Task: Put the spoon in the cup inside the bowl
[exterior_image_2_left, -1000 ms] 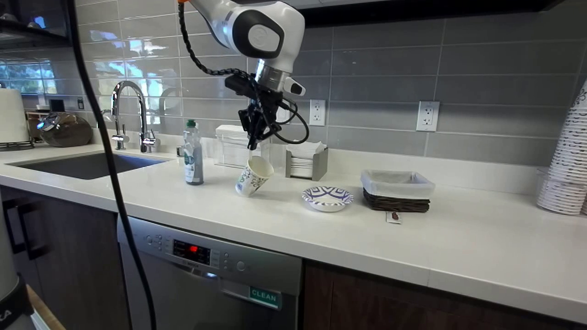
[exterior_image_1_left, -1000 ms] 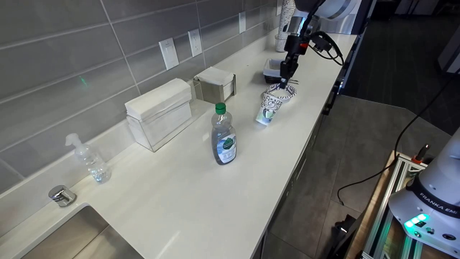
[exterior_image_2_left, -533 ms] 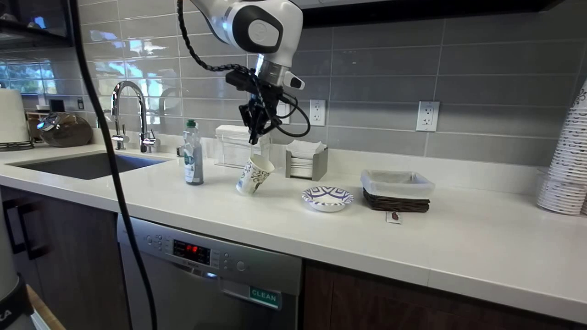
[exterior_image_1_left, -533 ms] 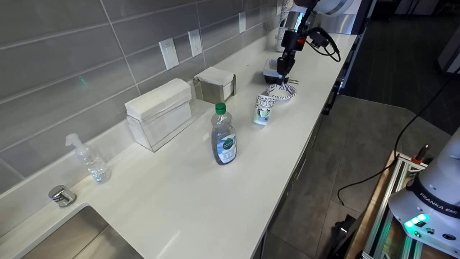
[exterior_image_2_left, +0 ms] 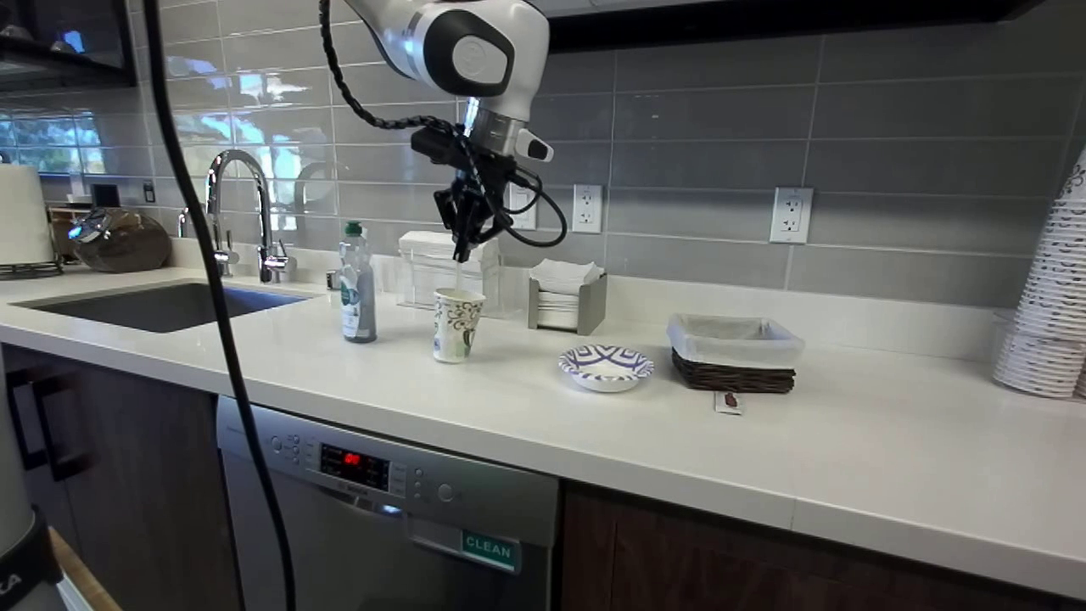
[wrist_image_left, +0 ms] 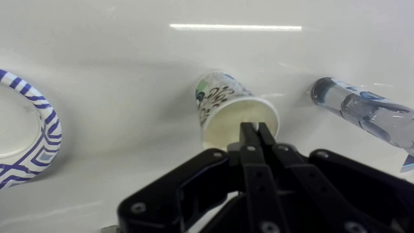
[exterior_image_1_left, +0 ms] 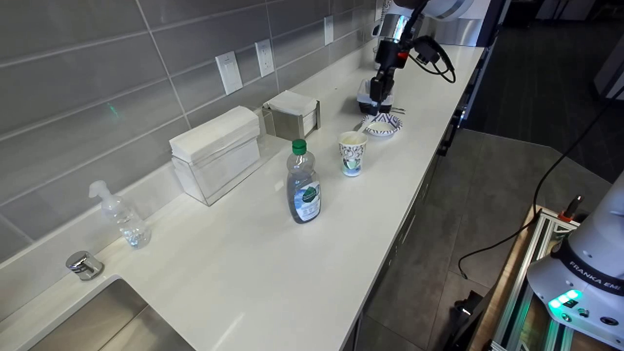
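The white printed cup (exterior_image_1_left: 352, 155) stands upright on the counter in both exterior views (exterior_image_2_left: 455, 327). It also shows in the wrist view (wrist_image_left: 216, 94), with its mouth under my fingers. My gripper (wrist_image_left: 256, 125) is shut on the light, thin spoon (exterior_image_1_left: 364, 125) and sits above the cup (exterior_image_2_left: 461, 255). The spoon hangs down from the fingertips and its lower end goes in at the cup's rim; that end is hidden. The shallow bowl (exterior_image_2_left: 604, 384), with a blue-patterned rim, rests on the counter apart from the cup, and shows at the left of the wrist view (wrist_image_left: 48, 123).
A clear soap bottle (exterior_image_1_left: 304, 190) with a green cap stands near the cup, opposite the bowl. Napkin holders (exterior_image_1_left: 291, 119) line the wall. A lined basket (exterior_image_2_left: 734, 352) and a small packet (exterior_image_2_left: 728, 403) lie beyond the bowl. Stacked cups (exterior_image_2_left: 1048, 297) stand farther along.
The cup has gone from tilted to upright. My gripper, with the spoon, has moved a little away from the bowl, toward the soap bottle's side. The bowl has not moved.
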### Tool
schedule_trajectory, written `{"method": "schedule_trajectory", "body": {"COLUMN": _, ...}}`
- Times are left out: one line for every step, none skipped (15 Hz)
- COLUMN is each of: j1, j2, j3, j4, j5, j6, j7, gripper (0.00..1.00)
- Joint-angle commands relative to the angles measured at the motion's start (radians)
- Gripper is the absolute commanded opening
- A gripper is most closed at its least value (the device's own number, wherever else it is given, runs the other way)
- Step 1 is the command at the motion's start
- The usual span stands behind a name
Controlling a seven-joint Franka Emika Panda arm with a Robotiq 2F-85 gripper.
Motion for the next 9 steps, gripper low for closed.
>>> {"method": "schedule_trajectory", "body": {"j1": 0.006, "j2": 0.013, "j3": 0.003, "j4": 0.017, "j5": 0.004, "j6": -0.022, "j7": -0.009, "gripper": 0.01}}
{"method": "schedule_trajectory", "body": {"j1": 0.006, "j2": 0.013, "j3": 0.004, "j4": 0.016, "j5": 0.004, "j6": -0.02, "j7": -0.007, "gripper": 0.01}}
{"method": "schedule_trajectory", "body": {"j1": 0.006, "j2": 0.012, "j3": 0.004, "j4": 0.014, "j5": 0.006, "j6": -0.02, "j7": -0.007, "gripper": 0.01}}
{"method": "schedule_trajectory", "body": {"j1": 0.005, "j2": 0.011, "j3": 0.004, "j4": 0.013, "j5": 0.005, "j6": -0.02, "j7": -0.007, "gripper": 0.01}}
{"method": "schedule_trajectory", "body": {"j1": 0.005, "j2": 0.01, "j3": 0.004, "j4": 0.012, "j5": 0.006, "j6": -0.02, "j7": -0.007, "gripper": 0.01}}
{"method": "schedule_trajectory", "body": {"j1": 0.004, "j2": 0.009, "j3": 0.003, "j4": 0.011, "j5": 0.005, "j6": -0.019, "j7": -0.005, "gripper": 0.01}}
{"method": "schedule_trajectory", "body": {"j1": 0.004, "j2": 0.008, "j3": 0.003, "j4": 0.011, "j5": 0.007, "j6": -0.019, "j7": -0.004, "gripper": 0.01}}
{"method": "schedule_trajectory", "body": {"j1": 0.003, "j2": 0.006, "j3": 0.002, "j4": 0.01, "j5": 0.009, "j6": -0.022, "j7": -0.003, "gripper": 0.01}}
{"method": "schedule_trajectory", "body": {"j1": 0.003, "j2": 0.0, "j3": 0.002, "j4": 0.01, "j5": 0.011, "j6": -0.034, "j7": 0.007, "gripper": 0.01}}
